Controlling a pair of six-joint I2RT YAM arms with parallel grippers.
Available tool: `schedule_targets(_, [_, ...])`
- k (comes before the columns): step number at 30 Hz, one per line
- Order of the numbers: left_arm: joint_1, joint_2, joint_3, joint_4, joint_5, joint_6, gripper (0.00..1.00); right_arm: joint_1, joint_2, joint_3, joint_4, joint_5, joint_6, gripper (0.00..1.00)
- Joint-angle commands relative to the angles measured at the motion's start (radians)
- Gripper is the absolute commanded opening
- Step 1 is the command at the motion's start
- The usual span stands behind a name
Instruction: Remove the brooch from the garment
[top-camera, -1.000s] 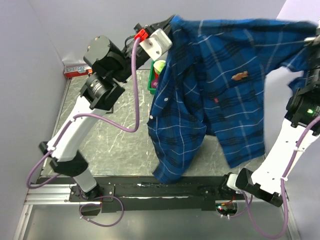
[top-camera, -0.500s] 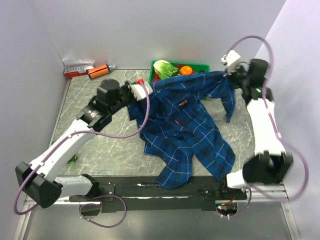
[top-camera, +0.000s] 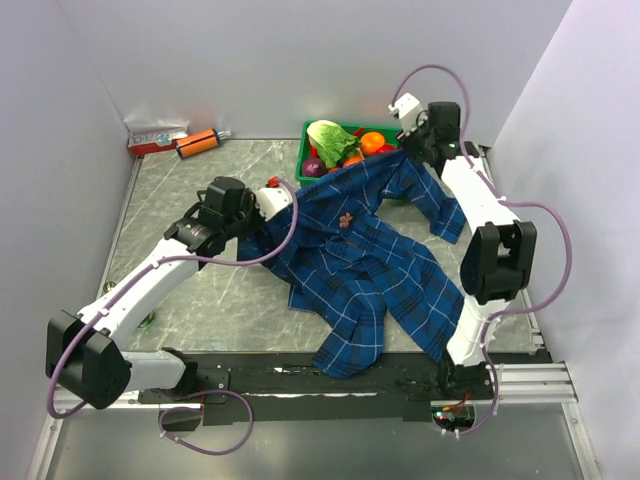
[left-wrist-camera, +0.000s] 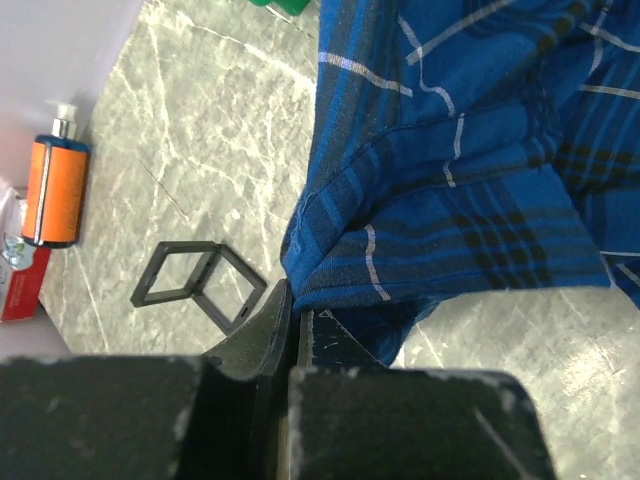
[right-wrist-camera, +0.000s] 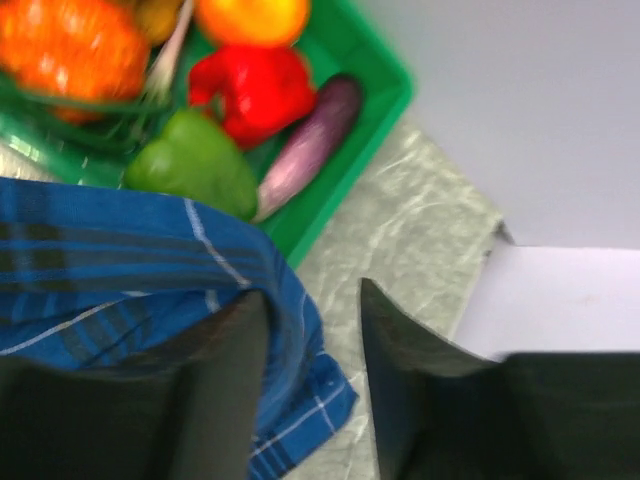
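At the far-left corner of the table (top-camera: 190, 300) lie a red box (top-camera: 150, 140) and an orange cylinder (top-camera: 198, 143), well apart from the work. Moving right, the left gripper (top-camera: 268, 203) is closed tight on a folded edge of the garment (top-camera: 390, 280). Its wrist view shows the dark fingers pinched together with the plaid hem caught between them, well above the marble. The garment lies spread across the middle of the table, from that held edge towards the near edge, where one part drapes over the black rail.

The brooch (top-camera: 345, 218) sits on the upper part of the fabric, face up and uncovered. It is right of the left gripper and nearer the table's far edge than its near one, and neither gripper touches it.

Further right, at the far edge, a green tray (right-wrist-camera: 385, 75) holds vegetables, and the shirt's top edge overlaps its front. The right gripper (right-wrist-camera: 312, 295) hovers there with its jaws apart, gripping nothing, with the cloth loose beside one finger.

The step in hand looks like laying out and anchoring the shirt. The next move probably calls for the right arm to travel right towards the tray's right end and close its jaws. The left grip would then let the cloth go.
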Motion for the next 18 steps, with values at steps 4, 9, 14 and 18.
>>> schedule_targets(4, [0.003, 0.031, 0.039, 0.027, 0.006, -0.048, 0.01, -0.096, -0.324, -0.184, -0.068, -0.054, 0.029, 0.72])
schedule_targets(9, [0.004, 0.051, 0.051, 0.037, 0.031, -0.054, 0.01, -0.246, -0.419, -0.301, -0.213, -0.267, 0.018, 0.79])
schedule_targets(14, [0.004, 0.086, 0.095, 0.021, 0.063, -0.059, 0.01, -0.335, -0.408, -0.325, -0.476, -0.359, -0.096, 0.74])
schedule_targets(18, [0.004, 0.103, 0.126, 0.021, 0.081, -0.083, 0.01, -0.365, -0.425, -0.457, -0.543, -0.338, -0.211, 0.74])
